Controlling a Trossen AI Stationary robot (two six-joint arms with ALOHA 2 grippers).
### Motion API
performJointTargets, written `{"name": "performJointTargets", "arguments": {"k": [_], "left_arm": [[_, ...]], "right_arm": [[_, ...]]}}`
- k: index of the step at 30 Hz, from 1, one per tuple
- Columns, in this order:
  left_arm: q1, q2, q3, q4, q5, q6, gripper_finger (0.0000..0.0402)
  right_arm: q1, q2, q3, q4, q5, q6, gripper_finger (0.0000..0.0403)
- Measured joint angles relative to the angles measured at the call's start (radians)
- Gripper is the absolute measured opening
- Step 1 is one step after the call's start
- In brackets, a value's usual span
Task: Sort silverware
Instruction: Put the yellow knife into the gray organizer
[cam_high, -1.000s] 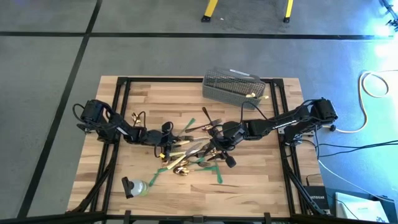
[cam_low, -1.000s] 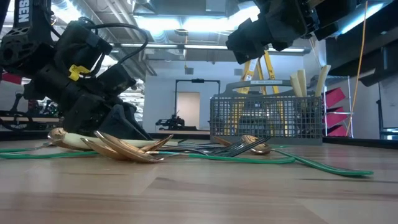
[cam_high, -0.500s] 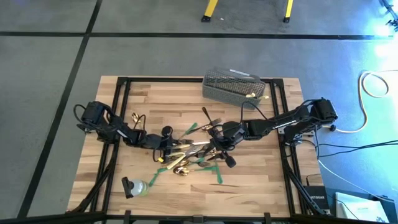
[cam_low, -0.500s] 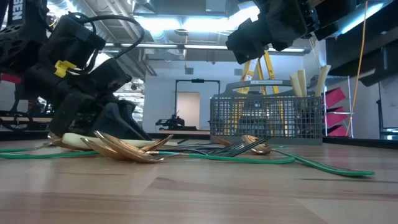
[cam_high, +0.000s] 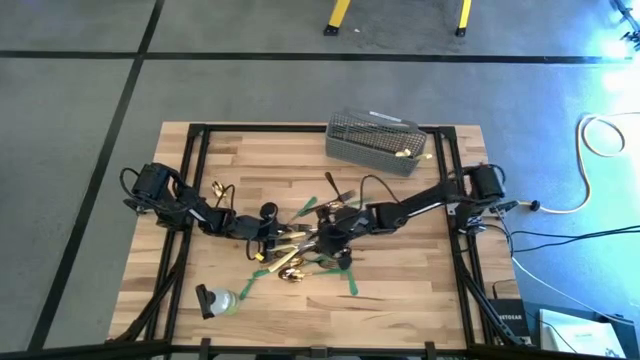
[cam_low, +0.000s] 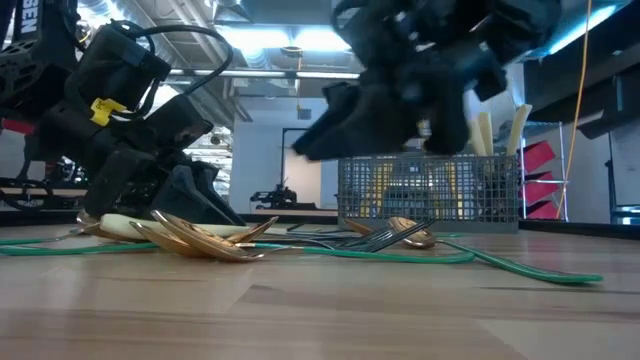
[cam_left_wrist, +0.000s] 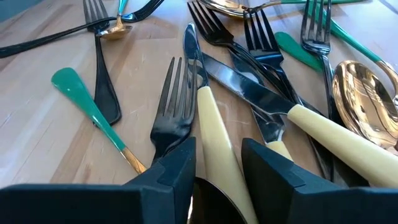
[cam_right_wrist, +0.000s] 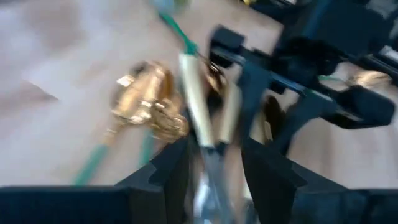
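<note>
The silverware lies in a heap at the table's middle (cam_high: 300, 240): dark forks (cam_left_wrist: 171, 106), cream-handled knives (cam_left_wrist: 336, 134) and gold spoons (cam_left_wrist: 367, 93). My left gripper (cam_high: 265, 238) is down at the heap's left side, slightly open. Its fingertips (cam_left_wrist: 217, 162) stand on either side of one knife's cream handle (cam_left_wrist: 214, 130), which lies flat on the table. My right gripper (cam_high: 322, 238) hovers above the heap's right side (cam_low: 320, 140). Its picture is blurred, but a gap shows between its fingers (cam_right_wrist: 214, 155). I see nothing held in it. My left gripper comes down slanting from the table's left, one finger on each side of the cream handle (cam_left_wrist: 217, 155). The handle runs slanted through the gap and passes close by one finger (cam_left_wrist: 255, 168). Whether either finger touches it, I cannot tell.
A grey wire mesh basket (cam_high: 375, 140) stands at the far right and holds cream handles (cam_low: 485, 130). Green handles (cam_high: 350, 283) lie among and near the cutlery. A small black-capped object (cam_high: 215, 300) lies near left. The near right of the table is bare wood.
My left gripper has moved only a little, then stayed still. My right gripper has swung toward the table's left and come down over the heap, close to the left gripper. It is still moving. The cutlery has stayed in place.
</note>
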Motion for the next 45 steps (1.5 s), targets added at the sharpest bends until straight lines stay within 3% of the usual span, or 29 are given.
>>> {"name": "performJointTargets", "arguments": {"k": [4, 10, 20, 41, 45], "left_arm": [[0.000, 0.000, 0.000, 0.000, -0.003, -0.011, 0.0115], [0.000, 0.000, 0.000, 0.001, -0.003, -0.013, 0.0115], [0.000, 0.000, 0.000, 0.001, -0.001, -0.019, 0.0115], [0.001, 0.000, 0.000, 0.018, 0.010, -0.048, 0.0115], [0.001, 0.002, -0.001, 0.045, 0.013, -0.055, 0.0115]], "right_arm": [[0.000, 0.088, 0.111, -0.053, 0.118, -0.050, 0.0131], [0.000, 0.198, 0.275, -0.259, 0.146, -0.075, 0.0131], [-0.002, 0.290, 0.353, -0.277, 0.322, -0.074, 0.0131], [-0.038, 0.294, 0.354, -0.328, 0.303, -0.017, 0.0131], [-0.038, 0.294, 0.354, -0.331, 0.303, -0.020, 0.0115]]}}
